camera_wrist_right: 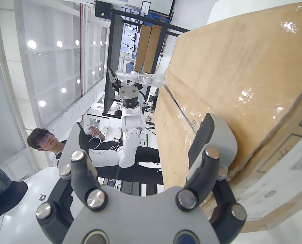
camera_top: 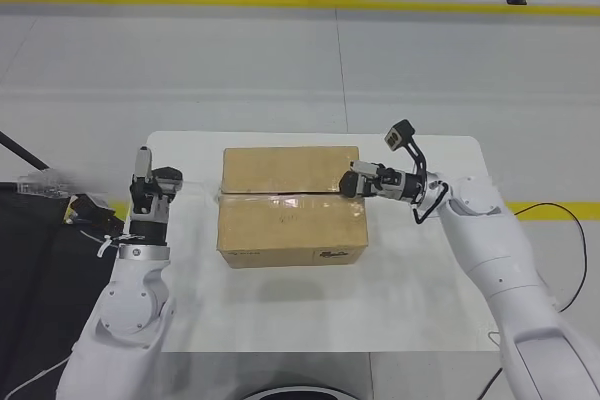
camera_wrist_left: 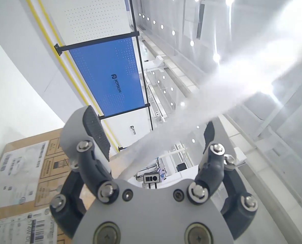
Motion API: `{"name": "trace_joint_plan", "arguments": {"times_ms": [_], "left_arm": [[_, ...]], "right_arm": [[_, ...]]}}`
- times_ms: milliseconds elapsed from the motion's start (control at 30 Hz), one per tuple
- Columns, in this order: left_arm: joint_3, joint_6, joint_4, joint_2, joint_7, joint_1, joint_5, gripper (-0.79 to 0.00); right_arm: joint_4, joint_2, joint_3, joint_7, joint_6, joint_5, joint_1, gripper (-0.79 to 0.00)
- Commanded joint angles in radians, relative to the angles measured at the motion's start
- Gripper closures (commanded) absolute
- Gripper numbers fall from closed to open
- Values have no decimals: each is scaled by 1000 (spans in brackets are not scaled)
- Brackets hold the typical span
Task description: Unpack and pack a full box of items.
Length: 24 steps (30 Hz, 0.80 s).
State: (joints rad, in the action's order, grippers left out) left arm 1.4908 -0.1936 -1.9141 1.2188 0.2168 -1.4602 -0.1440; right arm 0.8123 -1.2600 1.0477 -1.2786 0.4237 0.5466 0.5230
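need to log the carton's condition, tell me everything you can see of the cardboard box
The cardboard box is a brown rectangular carton lying flat at the middle of the white table. Its top flaps are shut and meet in a lengthwise seam under glossy clear tape. Barcode labels sit on an end face. The open right gripper is at the seam's right end. A loose tape strip runs off the other end toward the left gripper.
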Motion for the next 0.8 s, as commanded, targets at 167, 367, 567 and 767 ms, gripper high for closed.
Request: {"name": "trace_joint_plan", "arguments": {"times_ms": [167,367,567,767], "left_arm": [[-26,55,-33,8,-11,33,29,-785],[-54,89,-52,15,-31,61,56,-785],[-87,120,-55,22,-49,90,79,-785],[-118,140,-50,30,-62,118,100,-785]], "right_arm": [[51,17,53,30,47,13,38,-785],[67,22,73,49,68,21,52,-785],[67,22,73,49,68,21,52,-785],[67,22,73,49,68,21,52,-785]]}}
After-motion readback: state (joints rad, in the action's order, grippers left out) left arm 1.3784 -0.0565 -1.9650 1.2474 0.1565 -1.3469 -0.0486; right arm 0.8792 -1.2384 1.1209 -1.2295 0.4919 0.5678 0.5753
